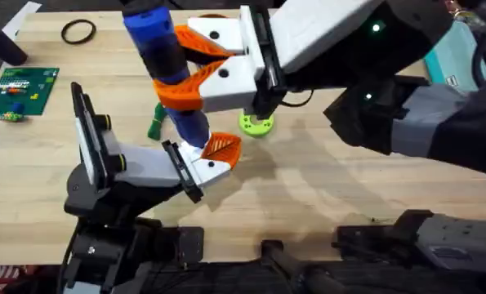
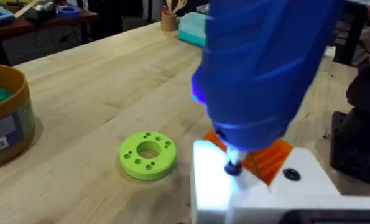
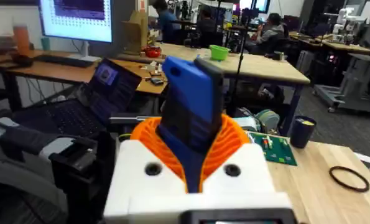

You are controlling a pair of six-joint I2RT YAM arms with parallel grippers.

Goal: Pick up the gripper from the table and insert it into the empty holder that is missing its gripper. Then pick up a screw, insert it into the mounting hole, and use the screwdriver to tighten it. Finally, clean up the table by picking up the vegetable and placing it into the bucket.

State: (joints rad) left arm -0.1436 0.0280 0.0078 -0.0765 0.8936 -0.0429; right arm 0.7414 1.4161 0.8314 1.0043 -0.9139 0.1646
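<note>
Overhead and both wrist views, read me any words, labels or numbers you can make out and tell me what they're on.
Nothing can be read.
Bucket: barcode label, print too blurred.
Green circuit board: markings too small.
Monitor: screen content too blurred.
Blue screwdriver, held in the right gripper: no visible lettering.

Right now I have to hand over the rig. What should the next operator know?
Right gripper: shut on the screwdriver, tip down at the holder.
Left arm: low at the near left, ending at the holder; grip state unclear.
Done: the gripper sits in the holder.
Under way: the bit is at the mounting hole; whether the screw is tight cannot be told.
Left: finish tightening, then move the vegetable, lying on the table behind the screwdriver, into the bucket.
</note>
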